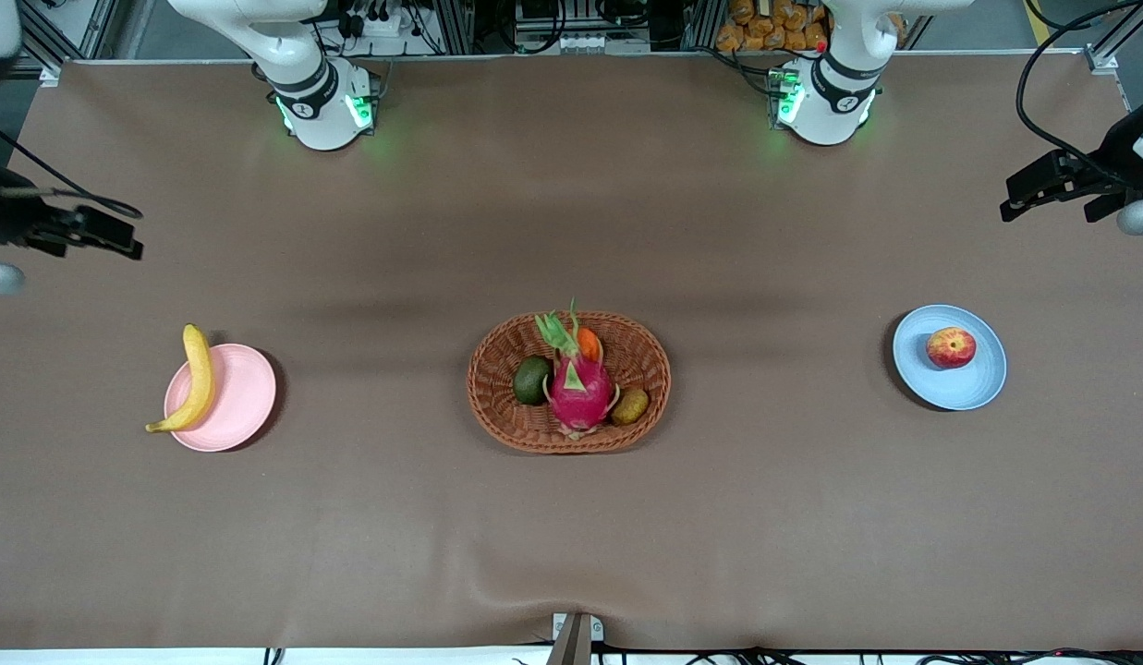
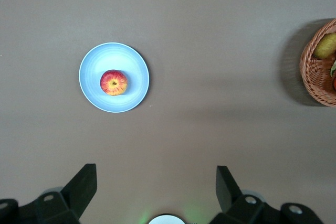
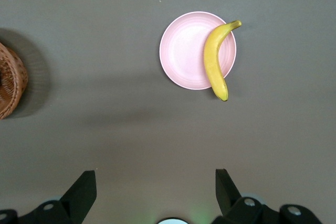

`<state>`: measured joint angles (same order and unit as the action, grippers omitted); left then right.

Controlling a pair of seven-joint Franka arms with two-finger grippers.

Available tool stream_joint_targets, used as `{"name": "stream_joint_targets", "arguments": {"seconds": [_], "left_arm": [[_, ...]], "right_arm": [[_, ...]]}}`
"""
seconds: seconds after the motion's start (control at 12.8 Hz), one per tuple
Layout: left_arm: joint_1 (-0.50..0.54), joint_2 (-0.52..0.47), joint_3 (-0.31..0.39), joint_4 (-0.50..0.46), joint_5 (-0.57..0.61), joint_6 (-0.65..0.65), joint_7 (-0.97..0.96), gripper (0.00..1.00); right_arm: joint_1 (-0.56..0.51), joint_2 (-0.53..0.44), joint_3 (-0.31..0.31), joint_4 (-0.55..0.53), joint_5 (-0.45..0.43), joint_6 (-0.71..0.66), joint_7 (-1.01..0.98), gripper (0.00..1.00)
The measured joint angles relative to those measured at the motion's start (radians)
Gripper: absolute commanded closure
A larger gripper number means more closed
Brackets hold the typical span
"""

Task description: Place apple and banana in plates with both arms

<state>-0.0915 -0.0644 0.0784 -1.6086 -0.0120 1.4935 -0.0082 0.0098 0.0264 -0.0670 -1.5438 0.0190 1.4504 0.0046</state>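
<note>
The red and yellow apple (image 1: 951,347) sits in the light blue plate (image 1: 973,388) toward the left arm's end of the table; both show in the left wrist view, apple (image 2: 114,82) and plate (image 2: 136,72). The yellow banana (image 1: 200,379) lies along one side of the pale pink plate (image 1: 238,402) toward the right arm's end, its tips past the rim; the right wrist view shows banana (image 3: 212,59) and plate (image 3: 181,51). My left gripper (image 2: 156,174) is open and empty, high over bare table near the blue plate. My right gripper (image 3: 156,177) is open and empty, high near the pink plate.
An oval wicker basket (image 1: 497,356) stands mid-table between the plates, holding a pink dragon fruit (image 1: 580,388), a green avocado (image 1: 531,380), a brown kiwi (image 1: 630,405) and a small orange fruit (image 1: 589,344). Its rim shows in both wrist views.
</note>
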Motion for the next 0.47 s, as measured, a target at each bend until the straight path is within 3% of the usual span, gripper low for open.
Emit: {"name": "stream_joint_targets", "arguments": {"seconds": [0.47], "left_arm": [[0.000,0.000,-0.002,0.000,0.001,0.000,0.009,0.00]], "right_arm": [[-0.009,-0.002,-0.013,0.063,0.000,-0.066,0.003,0.00]]}}
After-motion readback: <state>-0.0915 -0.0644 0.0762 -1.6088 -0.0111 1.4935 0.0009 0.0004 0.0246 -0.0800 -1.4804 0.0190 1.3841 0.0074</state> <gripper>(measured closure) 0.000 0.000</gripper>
